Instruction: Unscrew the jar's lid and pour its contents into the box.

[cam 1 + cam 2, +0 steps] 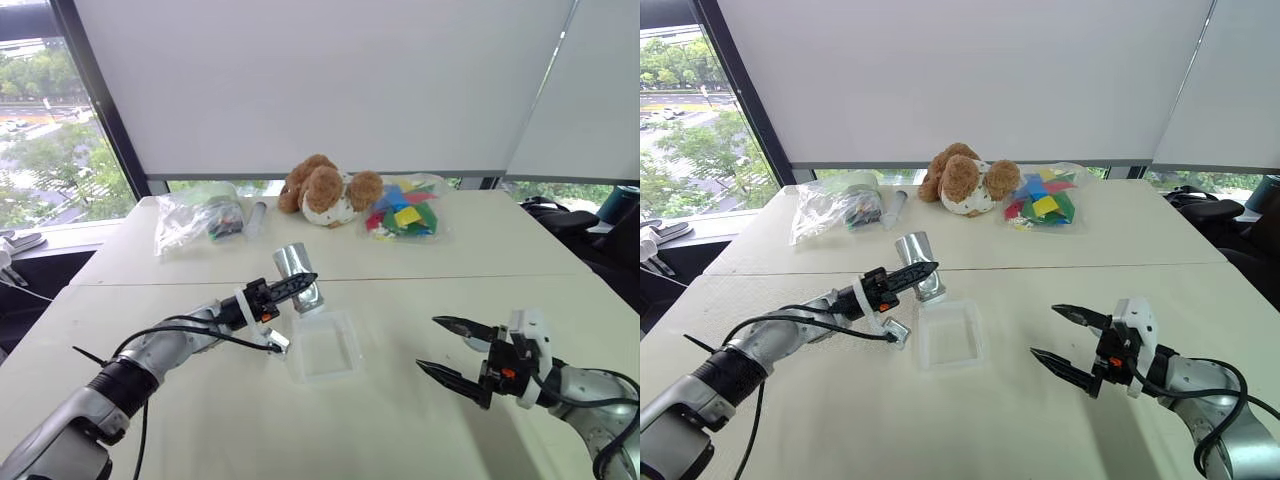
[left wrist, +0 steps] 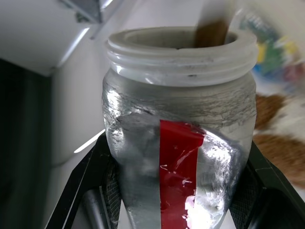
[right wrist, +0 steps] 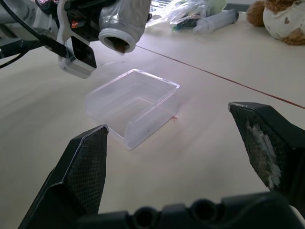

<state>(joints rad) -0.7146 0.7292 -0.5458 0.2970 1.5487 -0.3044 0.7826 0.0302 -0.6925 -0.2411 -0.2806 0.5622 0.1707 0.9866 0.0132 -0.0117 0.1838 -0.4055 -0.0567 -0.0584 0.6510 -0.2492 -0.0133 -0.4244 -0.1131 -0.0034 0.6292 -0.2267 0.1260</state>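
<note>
Item, left: our left gripper (image 1: 292, 290) clamps the jar (image 1: 297, 276), lid off, tipped with its open mouth toward the box (image 1: 325, 348), which lies just below and beside it on the table (image 1: 420, 270). Brown contents (image 2: 211, 33) sit at the mouth. Item, right: our right gripper (image 1: 455, 352), spread wide and empty, stands apart from the box.

The right gripper's (image 3: 178, 167) 2 black fingers stand wide apart, framing the clear plastic box (image 3: 131, 107) on the pale table (image 3: 214, 119). Above the box, the left gripper (image 3: 83, 28) holds the silvery jar (image 3: 125, 21) tipped, open mouth toward the camera. A teddy bear (image 3: 283, 19) sits beyond.
</note>
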